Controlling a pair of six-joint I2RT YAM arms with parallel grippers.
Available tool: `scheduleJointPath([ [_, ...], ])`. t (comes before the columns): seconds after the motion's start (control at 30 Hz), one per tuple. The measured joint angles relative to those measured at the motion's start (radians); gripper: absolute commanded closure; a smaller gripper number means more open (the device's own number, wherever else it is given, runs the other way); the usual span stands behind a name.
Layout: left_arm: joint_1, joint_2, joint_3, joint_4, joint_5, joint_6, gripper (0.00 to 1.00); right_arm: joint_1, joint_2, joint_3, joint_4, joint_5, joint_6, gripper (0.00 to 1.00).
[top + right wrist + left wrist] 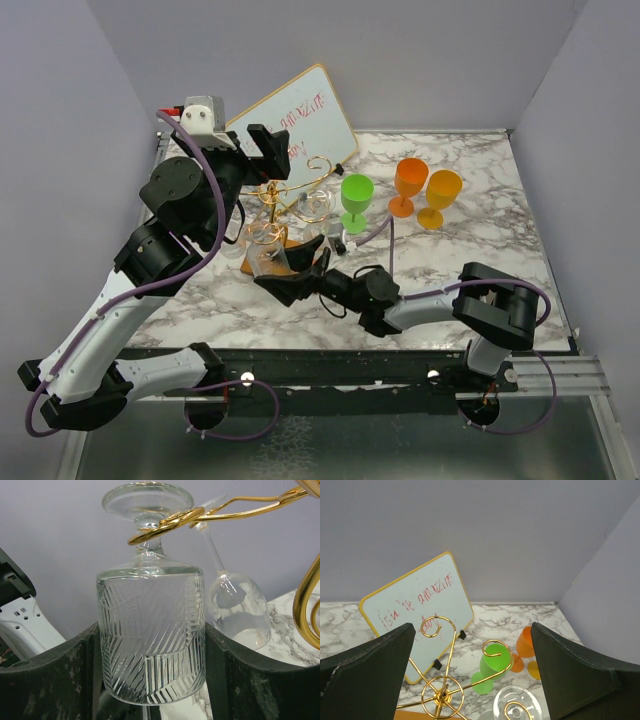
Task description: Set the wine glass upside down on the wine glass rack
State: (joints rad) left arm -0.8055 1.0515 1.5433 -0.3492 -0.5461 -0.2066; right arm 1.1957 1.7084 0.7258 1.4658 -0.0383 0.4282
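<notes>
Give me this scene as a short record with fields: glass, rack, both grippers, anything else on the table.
wine glass: clear, etched, upside down, stem inside a gold curl of the wine glass rack
right gripper: closed on the bowl's sides
left gripper: open, above the rack, holding nothing
second clear glass: hanging upside down alongside
standing apart: green goblet, orange goblet, yellow goblet
behind: tilted whiteboard
</notes>
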Motion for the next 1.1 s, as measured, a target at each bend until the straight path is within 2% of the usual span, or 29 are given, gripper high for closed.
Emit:
scheduleJointPath([
  [0.53,0.0,0.001,0.0,-0.001,0.0,-0.002,0.01,0.0,-0.002,-0.026,0.03,0.001,-0.077,0.99],
  [1.1,0.0,0.019,0.0,-0.013,0.0,0.002,0.01,0.0,-0.002,-0.026,0.029,0.005,-0.229,0.99],
])
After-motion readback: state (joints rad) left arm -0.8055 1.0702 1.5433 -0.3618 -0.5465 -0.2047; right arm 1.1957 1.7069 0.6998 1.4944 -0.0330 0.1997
